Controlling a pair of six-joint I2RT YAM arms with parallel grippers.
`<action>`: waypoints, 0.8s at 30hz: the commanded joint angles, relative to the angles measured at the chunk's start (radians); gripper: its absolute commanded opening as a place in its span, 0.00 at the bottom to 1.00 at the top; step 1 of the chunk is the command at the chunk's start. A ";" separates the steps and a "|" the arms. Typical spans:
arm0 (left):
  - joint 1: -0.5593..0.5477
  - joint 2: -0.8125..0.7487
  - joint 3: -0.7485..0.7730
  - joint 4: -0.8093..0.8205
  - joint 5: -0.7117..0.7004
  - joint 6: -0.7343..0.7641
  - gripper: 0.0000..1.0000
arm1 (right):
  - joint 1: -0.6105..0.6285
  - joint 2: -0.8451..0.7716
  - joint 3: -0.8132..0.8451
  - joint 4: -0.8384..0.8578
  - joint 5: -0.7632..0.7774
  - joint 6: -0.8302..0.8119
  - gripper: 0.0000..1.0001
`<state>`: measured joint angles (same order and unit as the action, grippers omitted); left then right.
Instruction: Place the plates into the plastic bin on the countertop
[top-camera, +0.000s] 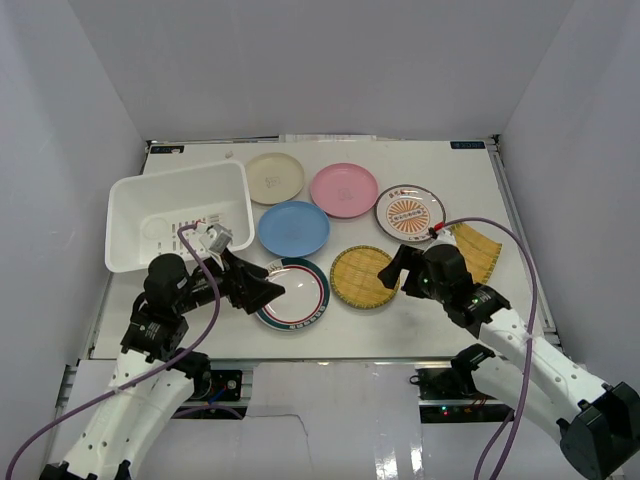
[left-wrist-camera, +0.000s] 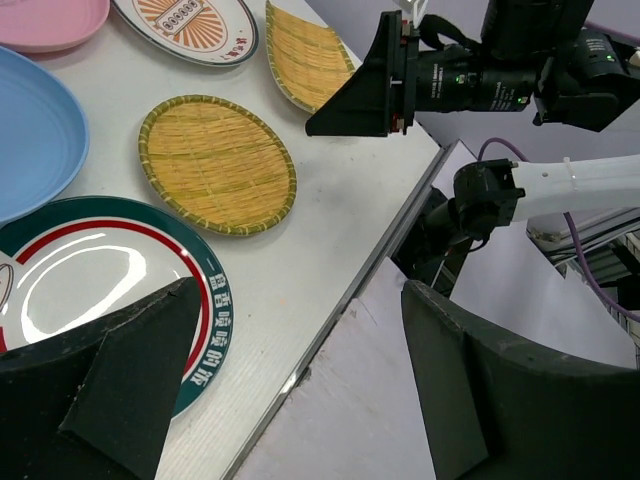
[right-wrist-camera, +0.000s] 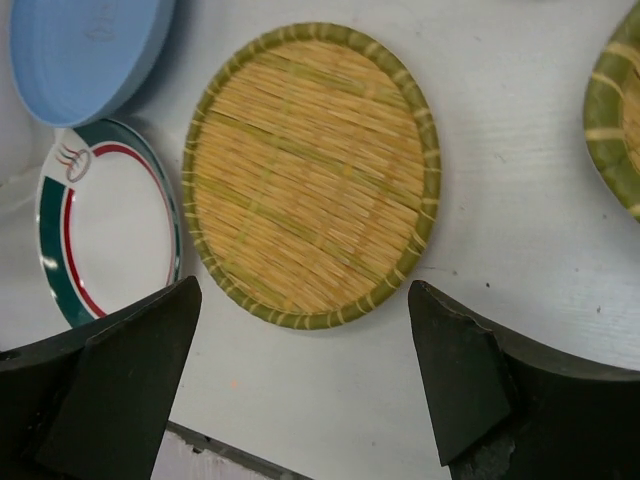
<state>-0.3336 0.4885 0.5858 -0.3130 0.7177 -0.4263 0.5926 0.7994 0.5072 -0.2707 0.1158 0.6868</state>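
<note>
Although seven plates are laid out, all lie on the flat matte white countertop (top-camera: 350, 330). None is in the white rectangular plastic bin (top-camera: 130, 200), which stands beyond the left gripper (top-camera: 262, 292) and slightly to its left. Plain pale walls (top-camera: 320, 70) enclose the surface on three sides, and a metal rail (top-camera: 505, 200) runs along its right edge.

The left gripper's jaws are spread wide with nothing between them. They sit over the near part of the white round plate with a green and red rim (top-camera: 296, 293); they are not touching it. The right gripper (right-wrist-camera: 300, 370) is likewise spread and holds nothing. The round yellow woven plate (right-wrist-camera: 312, 175) lies just ahead of its fingers, and a second yellow woven plate (top-camera: 478, 250) lies to its right, partly hidden by the arm.

Beyond both grippers lie the blue round plate (top-camera: 293, 228), the cream round plate (top-camera: 274, 177), the pink round plate (top-camera: 344, 189) and the white plate with an orange pattern (top-camera: 410, 212).
</note>
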 joint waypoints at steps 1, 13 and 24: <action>-0.007 -0.010 -0.012 0.012 0.006 0.009 0.92 | -0.030 -0.023 -0.044 -0.013 -0.019 0.100 0.91; -0.008 0.057 0.042 -0.148 -0.015 -0.112 0.91 | -0.105 0.072 -0.205 0.252 -0.145 0.187 0.90; -0.012 0.194 0.106 -0.419 -0.216 -0.140 0.83 | -0.122 0.253 -0.368 0.702 -0.196 0.318 0.61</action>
<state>-0.3382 0.6796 0.6449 -0.6540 0.5888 -0.5419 0.4732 1.0100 0.1654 0.2974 -0.0872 0.9577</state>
